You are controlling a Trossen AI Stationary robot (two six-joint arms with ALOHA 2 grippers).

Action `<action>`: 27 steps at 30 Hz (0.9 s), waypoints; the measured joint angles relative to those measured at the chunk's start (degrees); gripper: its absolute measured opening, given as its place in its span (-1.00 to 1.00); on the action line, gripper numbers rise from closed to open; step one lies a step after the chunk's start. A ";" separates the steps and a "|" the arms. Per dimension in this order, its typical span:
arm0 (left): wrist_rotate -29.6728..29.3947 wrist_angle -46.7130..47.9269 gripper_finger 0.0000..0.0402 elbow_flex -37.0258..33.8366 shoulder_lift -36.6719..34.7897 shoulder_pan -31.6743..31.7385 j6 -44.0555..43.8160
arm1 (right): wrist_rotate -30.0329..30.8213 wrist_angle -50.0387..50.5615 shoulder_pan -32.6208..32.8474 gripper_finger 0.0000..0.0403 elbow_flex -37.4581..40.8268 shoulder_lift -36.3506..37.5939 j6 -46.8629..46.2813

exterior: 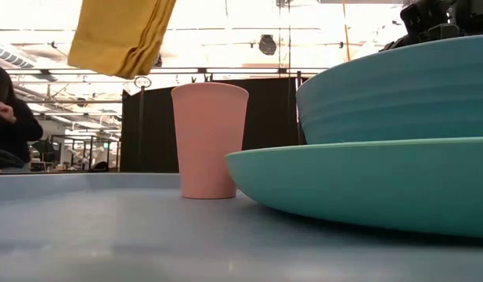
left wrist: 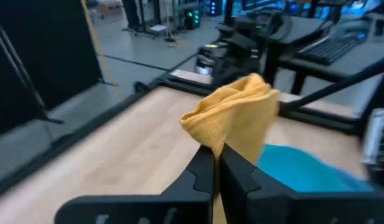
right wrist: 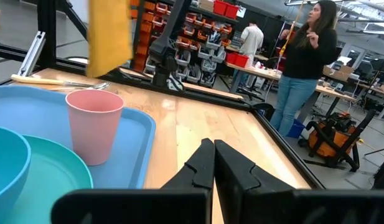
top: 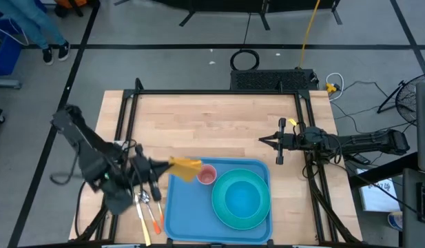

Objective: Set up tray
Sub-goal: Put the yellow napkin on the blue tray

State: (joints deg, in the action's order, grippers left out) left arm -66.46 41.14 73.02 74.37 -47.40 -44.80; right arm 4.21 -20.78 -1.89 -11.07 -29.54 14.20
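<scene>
- The tray [top: 176,213] lies flat on the tabletop [top: 212,131] at its near edge, long axis running across from the left arm's side toward the right arm's side.
- On the tray sit a teal plate [top: 264,212] with a blue bowl [top: 241,198] nested in it, filling the half toward the right arm, and a pink cup [top: 207,175] standing upright just beside the plate, by the tray's far rim.
- The tray's half toward the left arm is bare blue plastic; judging by the task, that is where the next item belongs.
- The left gripper [left wrist: 216,163] has its jaws clenched on a folded yellow cloth [top: 185,167], which hangs in the air over the tray's far corner on the left arm's side, just beside the pink cup and not touching it.
- From those jaws the bare part of the tray lies below and slightly toward the near edge; the left arm is clearly the nearer one.
- Off the tray, on the side of the left arm, cutlery [top: 149,210] with orange handles lies on the tabletop.
- The right gripper [right wrist: 213,163] waits well apart from the tray, beyond its far corner on the right arm's side, jaws closed with nothing between them.
</scene>
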 joint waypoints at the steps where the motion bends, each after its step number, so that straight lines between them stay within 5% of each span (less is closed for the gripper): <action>1: -0.10 -0.62 -0.98 0.92 1.90 -0.87 -1.72 | 0.00 -0.03 0.00 -1.00 0.00 0.00 0.00; 13: -0.02 -2.03 -0.98 12.93 21.40 -7.79 -20.79 | 0.00 -0.83 0.00 -1.00 0.02 0.02 -2.34; 27: 0.45 -2.15 -0.98 13.55 32.11 -7.73 -52.61 | -0.02 -3.39 0.00 -1.00 0.09 0.00 -9.01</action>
State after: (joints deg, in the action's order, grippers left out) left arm -66.00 38.99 86.57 106.47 -55.13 -97.41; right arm 4.19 -24.17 -1.89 -10.98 -29.54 5.19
